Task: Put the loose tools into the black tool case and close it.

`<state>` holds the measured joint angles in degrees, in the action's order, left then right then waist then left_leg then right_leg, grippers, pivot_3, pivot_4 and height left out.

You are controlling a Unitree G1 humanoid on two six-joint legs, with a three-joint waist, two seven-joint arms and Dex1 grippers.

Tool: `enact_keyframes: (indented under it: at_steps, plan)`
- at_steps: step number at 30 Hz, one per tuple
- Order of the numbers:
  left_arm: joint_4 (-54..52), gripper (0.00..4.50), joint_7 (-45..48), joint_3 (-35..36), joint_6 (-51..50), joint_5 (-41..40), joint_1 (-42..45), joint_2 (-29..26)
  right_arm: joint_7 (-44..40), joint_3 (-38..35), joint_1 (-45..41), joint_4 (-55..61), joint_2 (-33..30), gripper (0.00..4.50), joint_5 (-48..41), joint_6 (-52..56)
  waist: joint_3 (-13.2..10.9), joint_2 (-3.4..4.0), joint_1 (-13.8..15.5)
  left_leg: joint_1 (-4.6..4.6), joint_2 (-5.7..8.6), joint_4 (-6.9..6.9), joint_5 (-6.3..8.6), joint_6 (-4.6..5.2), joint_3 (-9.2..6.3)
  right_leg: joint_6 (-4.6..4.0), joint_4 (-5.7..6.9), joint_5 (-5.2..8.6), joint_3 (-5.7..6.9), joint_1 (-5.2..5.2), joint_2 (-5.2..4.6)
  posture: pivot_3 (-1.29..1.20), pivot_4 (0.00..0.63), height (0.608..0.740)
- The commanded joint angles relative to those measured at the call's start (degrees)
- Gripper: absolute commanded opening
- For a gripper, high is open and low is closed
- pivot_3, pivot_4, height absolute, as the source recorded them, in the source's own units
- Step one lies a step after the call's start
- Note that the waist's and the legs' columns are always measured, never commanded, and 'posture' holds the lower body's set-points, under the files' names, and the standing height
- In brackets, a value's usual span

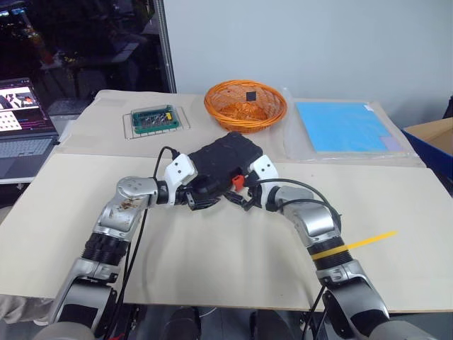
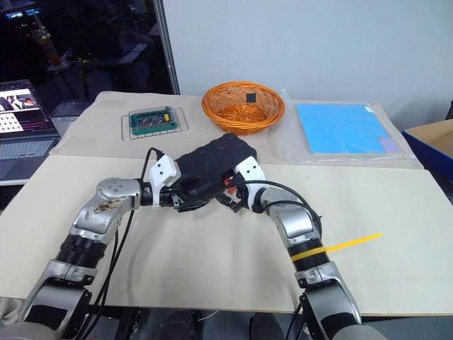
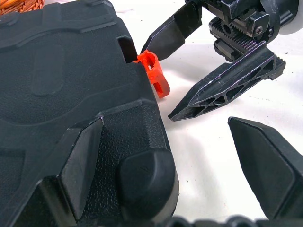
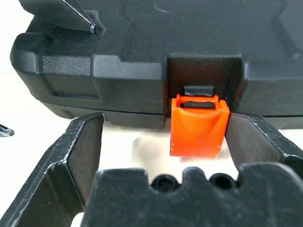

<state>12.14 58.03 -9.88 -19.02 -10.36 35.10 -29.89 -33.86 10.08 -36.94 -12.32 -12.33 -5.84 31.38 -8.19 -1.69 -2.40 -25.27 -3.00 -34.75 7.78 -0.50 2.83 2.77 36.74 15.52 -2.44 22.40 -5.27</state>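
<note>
While shut, the black tool case (image 1: pixel 225 159) lies diagonally, latch (image 4: pixel 198 125) facing the robot.

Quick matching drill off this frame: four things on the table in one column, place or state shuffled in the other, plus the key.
Things
1. black tool case
2. orange latch
3. orange woven basket
4. blue sheet

Place or state
A. far right of the table, lying flat
B. lid down, between the left gripper and the right gripper
C. hanging loose at the case's front edge, not snapped up
D. behind the case, at the table's far side

Pairs: 1-B, 2-C, 3-D, 4-A
</note>
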Motion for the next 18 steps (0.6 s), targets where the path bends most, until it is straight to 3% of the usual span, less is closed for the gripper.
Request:
enact_keyframes:
  at_steps: [1, 18]
  plan:
    - [2.89, 4.5, 0.45, -2.06, -2.11, 1.65, -2.57, -0.2, 2.42, -2.47, 0.05, 0.37, -1.17, 4.45, 0.31, 0.22, 0.0, 0.0, 0.0, 0.0, 0.0, 0.0, 0.0, 0.0, 0.0, 0.0, 0.0, 0.0, 0.0, -0.01, 0.0, 0.0, 0.15, 0.74]
    - [3.2, 4.5, 0.58, -2.05, -1.86, 1.79, -2.39, -0.22, 2.38, -2.65, 0.18, 0.1, -0.87, 4.45, -1.46, 1.52, 0.0, 0.0, -0.05, 0.0, 0.0, 0.01, -0.02, 0.03, 0.01, 0.02, -0.01, 0.01, 0.0, -0.01, 0.01, 0.0, 0.15, 0.74]
